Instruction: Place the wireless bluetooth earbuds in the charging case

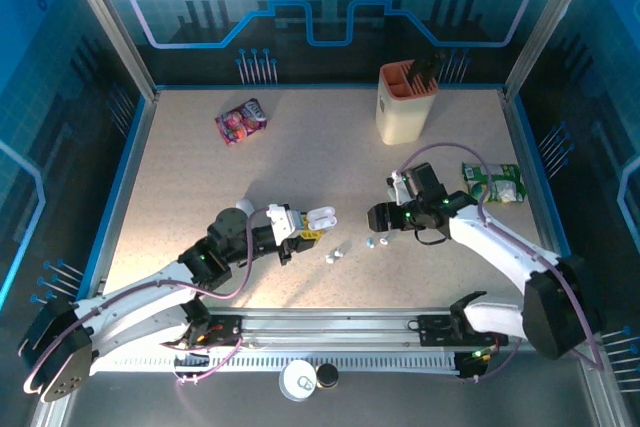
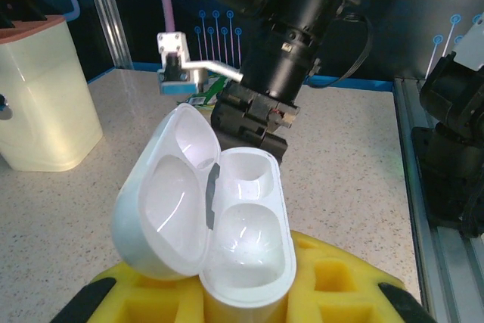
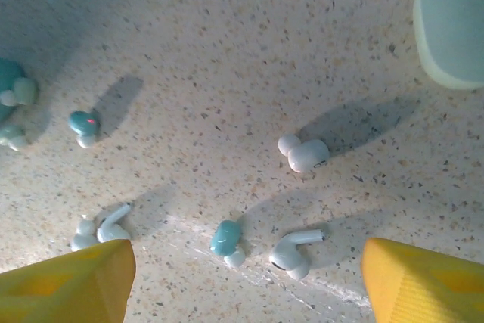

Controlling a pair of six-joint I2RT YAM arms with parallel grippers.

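My left gripper (image 1: 306,228) is shut on an open white charging case (image 1: 322,216). In the left wrist view the case (image 2: 227,225) stands between yellow fingers (image 2: 340,277), its lid swung back to the left and both wells empty. Several earbuds (image 1: 345,247) lie on the table just right of it. My right gripper (image 1: 378,218) hovers open above them, with nothing between its fingers. Between its yellow fingertips (image 3: 423,281) lie a white stemmed earbud (image 3: 295,251) and a teal bud (image 3: 227,240). Another white bud (image 3: 302,154) lies farther off, and more lie to the left (image 3: 102,230).
A beige holder (image 1: 405,102) with dark utensils stands at the back right. A snack packet (image 1: 240,120) lies at the back left and a green packet (image 1: 493,182) at the right. A white round lid (image 1: 298,380) sits by the near rail. A pale rounded case edge (image 3: 454,28) shows at the upper right.
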